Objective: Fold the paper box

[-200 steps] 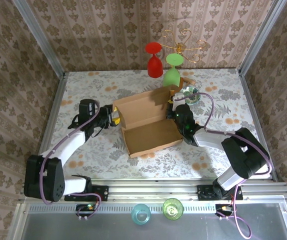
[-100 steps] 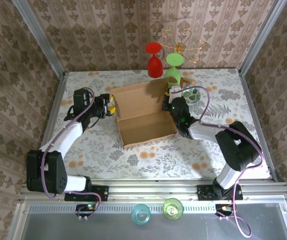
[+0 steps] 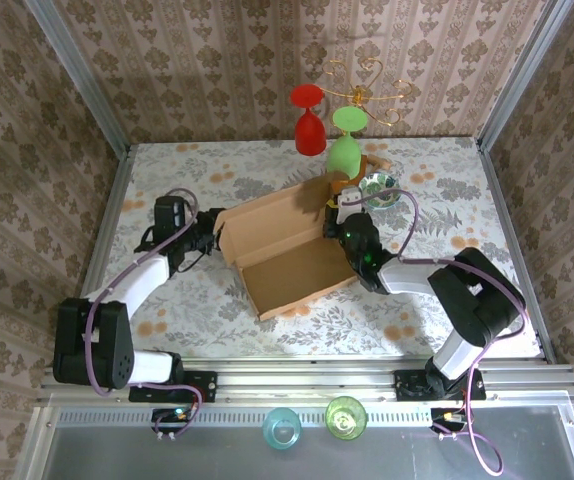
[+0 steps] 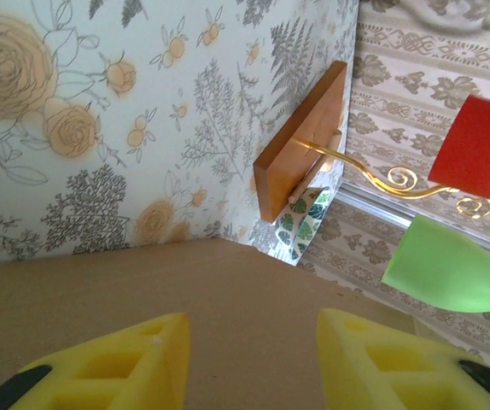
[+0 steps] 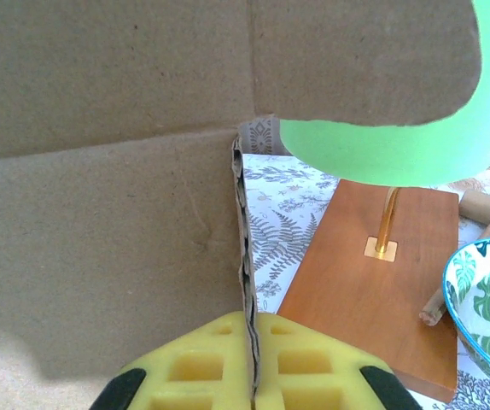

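Right gripper [image 5: 250,346]: my yellow pads are pinched tight on the upright edge of the paper box [image 3: 285,250]. Left gripper [image 4: 252,346]: pads apart, gripping nothing, cardboard just beyond them. The box sits mid-table [image 3: 207,312], back panel raised, its right corner near the wooden base [image 5: 369,286]

Paper box [image 3: 287,250]: in the top view it shifted toward the back left of the worktop [image 3: 167,300] over the first half second. It has since come back toward the near edge, ending slightly left of its starting place and turned a little.

Left tool [image 3: 215,232]: moved with the box's left end, and its gap has narrowed slightly.

Right tool [image 3: 337,208]: carried leftward with the box's right edge.
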You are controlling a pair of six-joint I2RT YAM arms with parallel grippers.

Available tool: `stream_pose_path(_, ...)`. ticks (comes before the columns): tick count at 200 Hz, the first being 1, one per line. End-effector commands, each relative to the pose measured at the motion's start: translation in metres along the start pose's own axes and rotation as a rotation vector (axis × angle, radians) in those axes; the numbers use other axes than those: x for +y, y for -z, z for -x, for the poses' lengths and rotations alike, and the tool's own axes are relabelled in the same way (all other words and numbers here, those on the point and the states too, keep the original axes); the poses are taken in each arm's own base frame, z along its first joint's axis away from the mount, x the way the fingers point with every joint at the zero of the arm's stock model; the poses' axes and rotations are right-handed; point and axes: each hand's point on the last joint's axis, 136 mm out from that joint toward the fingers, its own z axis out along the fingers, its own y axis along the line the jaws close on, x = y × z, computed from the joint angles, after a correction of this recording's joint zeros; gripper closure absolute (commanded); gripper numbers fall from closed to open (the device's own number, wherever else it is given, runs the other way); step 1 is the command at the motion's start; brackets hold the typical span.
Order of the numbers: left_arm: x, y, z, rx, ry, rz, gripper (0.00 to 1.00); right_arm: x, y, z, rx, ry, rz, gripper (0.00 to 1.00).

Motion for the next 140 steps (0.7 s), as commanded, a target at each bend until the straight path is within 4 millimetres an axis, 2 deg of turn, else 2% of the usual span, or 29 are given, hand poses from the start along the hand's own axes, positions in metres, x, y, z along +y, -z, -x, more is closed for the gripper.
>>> stream_pose_path(1, 0.002, 0.001, -0.014, 0.020, -0.019, -0.033, 0.57, -0.004, 0.010, -0.029, 0.083, -0.001, -0.008, 0.90)
stream_pose_path(39, 0.003, 0.012, -0.014, -0.068, -0.015, -0.033, 0.56, -0.007, 0.017, -0.032, 0.095, -0.023, -0.027, 0.88)
stream_pose_path(83, 0.010, 0.036, -0.010, -0.139, -0.038, 0.042, 0.49, -0.011, 0.022, -0.034, 0.099, -0.004, -0.053, 0.97)
stream_pose_path(111, 0.020, 0.077, -0.003, -0.212, -0.144, 0.203, 0.51, -0.015, 0.022, -0.027, 0.101, 0.008, -0.077, 1.00)
stream_pose_path(140, 0.012, 0.124, -0.004, -0.239, -0.489, 0.430, 0.61, -0.014, 0.018, -0.023, 0.125, 0.007, -0.094, 1.00)
